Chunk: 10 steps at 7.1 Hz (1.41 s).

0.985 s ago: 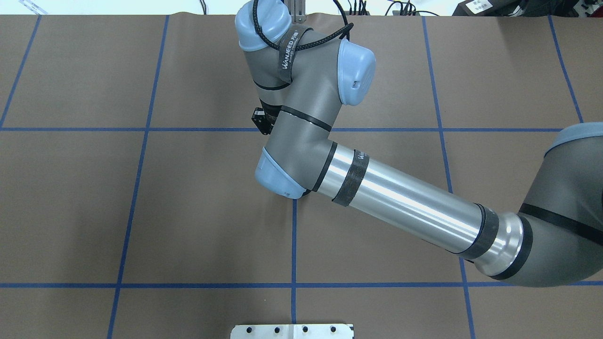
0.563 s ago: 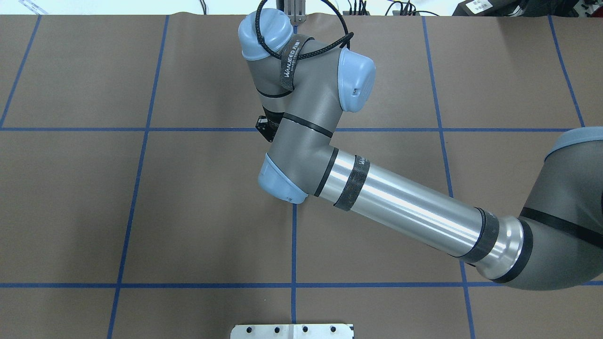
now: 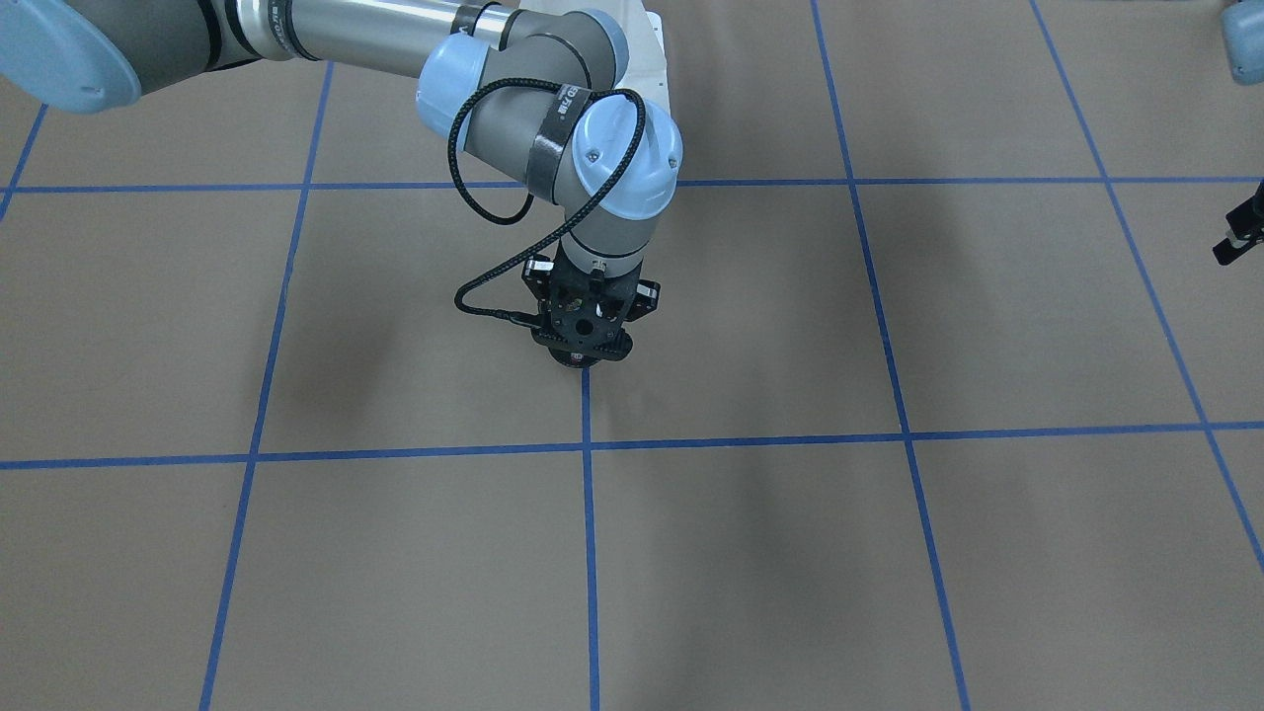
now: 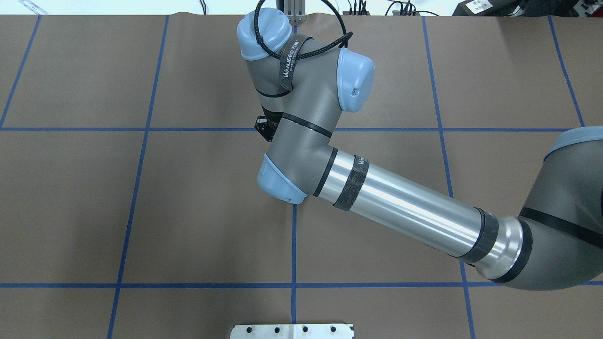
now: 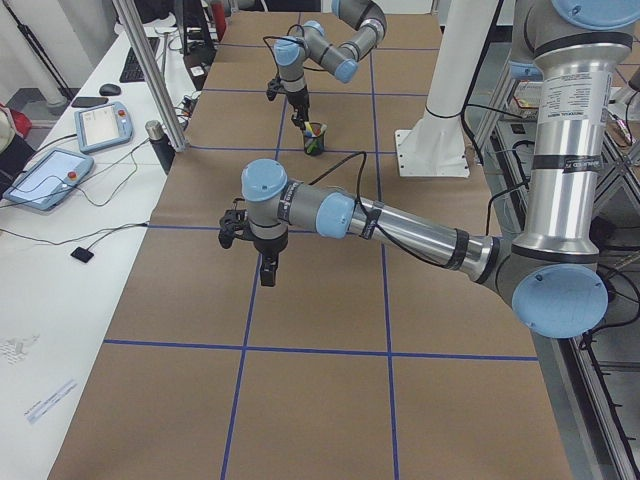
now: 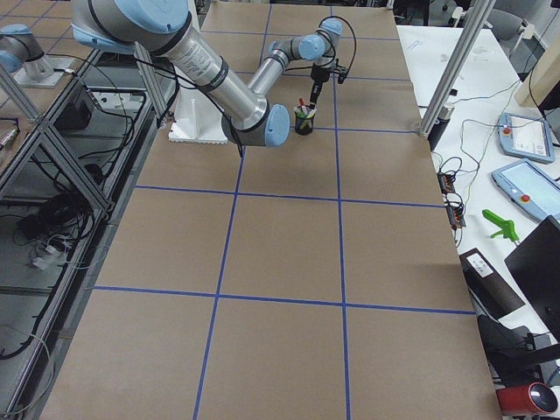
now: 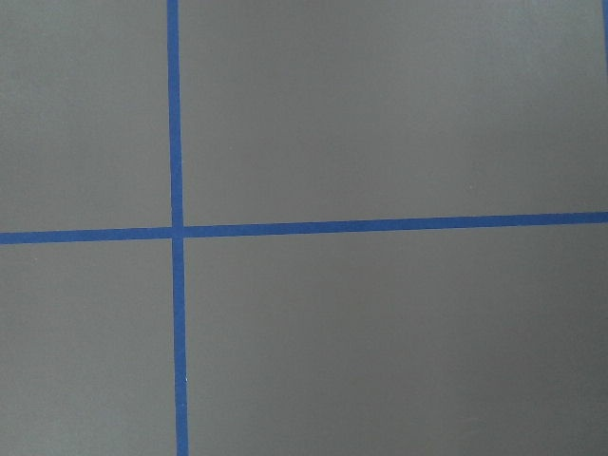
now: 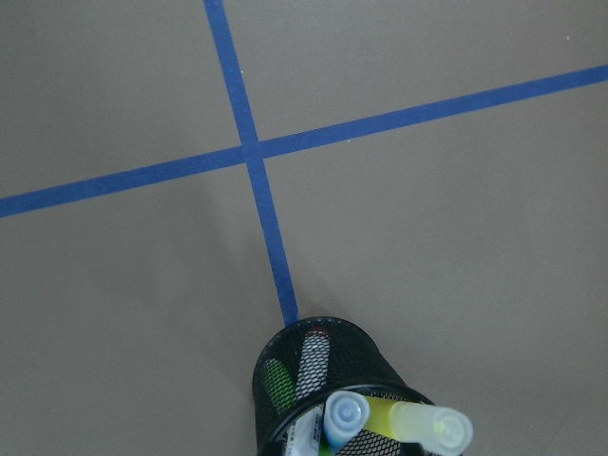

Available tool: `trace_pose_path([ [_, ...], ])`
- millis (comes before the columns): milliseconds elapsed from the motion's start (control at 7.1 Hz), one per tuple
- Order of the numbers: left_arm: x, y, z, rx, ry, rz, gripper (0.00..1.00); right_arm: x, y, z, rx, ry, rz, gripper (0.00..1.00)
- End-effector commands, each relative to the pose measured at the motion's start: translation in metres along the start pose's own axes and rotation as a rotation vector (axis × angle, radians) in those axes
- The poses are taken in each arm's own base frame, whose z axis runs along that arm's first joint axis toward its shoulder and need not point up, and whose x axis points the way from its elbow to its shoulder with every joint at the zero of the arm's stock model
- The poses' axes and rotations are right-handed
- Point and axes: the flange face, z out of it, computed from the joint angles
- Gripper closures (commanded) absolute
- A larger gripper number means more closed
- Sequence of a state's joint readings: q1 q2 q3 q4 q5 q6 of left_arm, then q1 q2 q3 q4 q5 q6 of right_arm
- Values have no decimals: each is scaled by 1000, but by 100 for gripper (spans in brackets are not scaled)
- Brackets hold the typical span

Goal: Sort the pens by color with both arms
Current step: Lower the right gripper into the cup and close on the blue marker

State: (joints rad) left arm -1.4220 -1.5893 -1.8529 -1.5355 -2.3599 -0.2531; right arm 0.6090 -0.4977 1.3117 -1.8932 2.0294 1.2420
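Fingers on my right gripper (image 3: 585, 348) point straight down in the front view. The wrist blocks them, so I cannot tell if they are apart or together. My left gripper (image 3: 1240, 235) clips the frame edge there, and its spread is not readable either.

Overhead: my right arm (image 4: 405, 207) reaches across the table (image 4: 141, 212) to the centre line on the far side, with the gripper hidden under the wrist.

Left-end view: left gripper hangs tip-down over the table, well apart from the black mesh cup (image 5: 314, 139). Right gripper sits just above that cup.

Right-end view: pens stick up out of the cup, right gripper directly over it.

Left wrist: brown surface and crossing blue tape lines (image 7: 175, 231).

Right wrist: cup at the bottom edge, holding the green pen (image 8: 276, 383), red-capped pen (image 8: 311, 364), blue pen (image 8: 345, 410) and yellow pen (image 8: 408, 423). All four are inside, and my fingers are out of frame.
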Motion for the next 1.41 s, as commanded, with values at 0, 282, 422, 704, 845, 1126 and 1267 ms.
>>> trace_pose_path([
  [0,0,0,0,0,-1,2,0,1,0,1,0,4,-30,51],
  [282,0,0,-1,1,0,3,0,4,-3,6,9,19,-60,55],
  [422,0,0,-1,1,0,3,0,3,-3,4,13,14,-63,57],
  [704,0,0,0,0,1,2,0,3,-4,4,27,15,-66,57],
  [845,0,0,-1,1,0,3,0,5,-7,5,39,23,-85,57],
  [1126,1,0,-1,1,1,3,0,3,-8,4,47,25,-87,62],
  [1267,0,0,-1,1,0,3,0,1,-7,4,51,16,-93,65],
])
